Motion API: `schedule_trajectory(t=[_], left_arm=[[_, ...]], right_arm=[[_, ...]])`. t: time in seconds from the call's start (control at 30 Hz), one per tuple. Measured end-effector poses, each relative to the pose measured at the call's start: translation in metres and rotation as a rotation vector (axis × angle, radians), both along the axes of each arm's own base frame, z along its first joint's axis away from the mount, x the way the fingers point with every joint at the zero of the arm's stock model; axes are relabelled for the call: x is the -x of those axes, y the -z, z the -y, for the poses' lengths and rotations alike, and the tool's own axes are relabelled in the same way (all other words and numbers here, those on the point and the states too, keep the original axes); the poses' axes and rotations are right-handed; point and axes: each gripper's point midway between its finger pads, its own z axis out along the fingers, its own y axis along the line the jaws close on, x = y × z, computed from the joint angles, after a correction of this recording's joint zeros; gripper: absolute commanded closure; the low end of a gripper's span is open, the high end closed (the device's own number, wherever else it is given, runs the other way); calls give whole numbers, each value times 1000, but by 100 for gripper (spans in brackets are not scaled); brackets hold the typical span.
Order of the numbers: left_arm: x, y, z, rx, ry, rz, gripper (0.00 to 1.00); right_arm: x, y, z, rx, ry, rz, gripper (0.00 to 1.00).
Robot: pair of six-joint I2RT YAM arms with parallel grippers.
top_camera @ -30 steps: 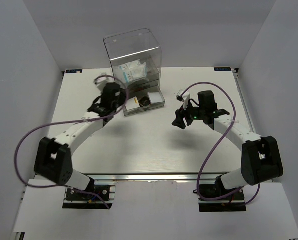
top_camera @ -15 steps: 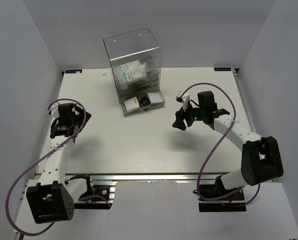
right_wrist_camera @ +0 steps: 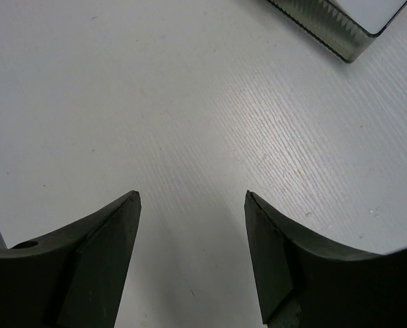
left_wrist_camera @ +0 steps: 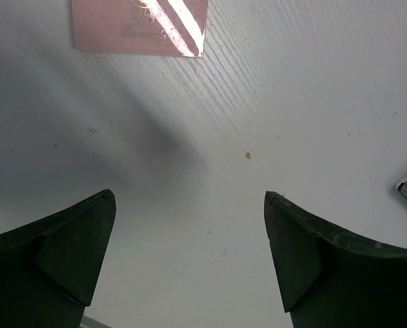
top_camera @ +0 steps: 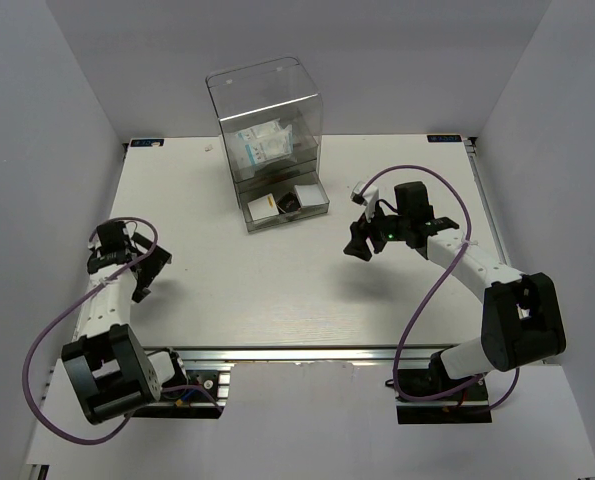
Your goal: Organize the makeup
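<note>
You looked close to finished here. The packets (top_camera: pixel 260 142) sat in the upper compartment of the clear drawer box (top_camera: pixel 262 85) at the far middle of the desk (top_camera: pixel 277 290). A dark thing I took for the compact (top_camera: pixel 290 203) lay in the open lower drawer (top_camera: pixel 295 219), just beside a white piece (top_camera: pixel 266 207) with an orange mark. I saw no makeup loose on the desk from above, but what seemed left was putting away the pink card by your left claw and closing that drawer. Your left claw (top_camera: pixel 147 273) was at the near left, well apart from the box, released and empty, with only desk showing between its fingers in the wrist view. Your right claw (top_camera: pixel 354 240) hovered to the right of the drawer, likewise released and holding nothing. The 2 dark-red sticks I could not find; they may have lain in the drawer, too small to tell. The packets could not be counted through the acrylic. In the left wrist view a pink card (left_wrist_camera: pixel 140 26) was cut off at the top edge, and a sliver at the right edge was too little to identify. The right wrist view caught only 1 corner of the drawer.
</note>
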Motion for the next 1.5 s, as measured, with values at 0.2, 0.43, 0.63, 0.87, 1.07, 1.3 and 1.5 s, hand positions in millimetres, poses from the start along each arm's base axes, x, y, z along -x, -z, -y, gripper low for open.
schedule_trajectory(t=[0.2, 0.43, 0.63, 0.87, 1.07, 1.3, 1.5], left_arm=[[2, 10, -7, 57, -3, -18, 2], [7, 26, -12, 100, 7, -64, 2], [9, 41, -20, 115, 14, -124, 2], [-4, 43, -49, 33, 29, -173, 2], [-8, 53, -61, 6, 49, -208, 2], [-26, 52, -72, -18, 76, -182, 2], [-39, 51, -77, -28, 116, -166, 2]], right_arm=[[0, 0, 0, 0, 0, -1, 32], [0, 0, 0, -1, 2, -3, 32], [-1, 3, 0, 1, 2, -9, 32], [-1, 7, -1, 4, 1, -21, 32], [0, 9, -1, 4, 0, -26, 32], [0, 9, -1, 5, -1, -28, 32], [0, 14, -1, 10, 0, -42, 32]])
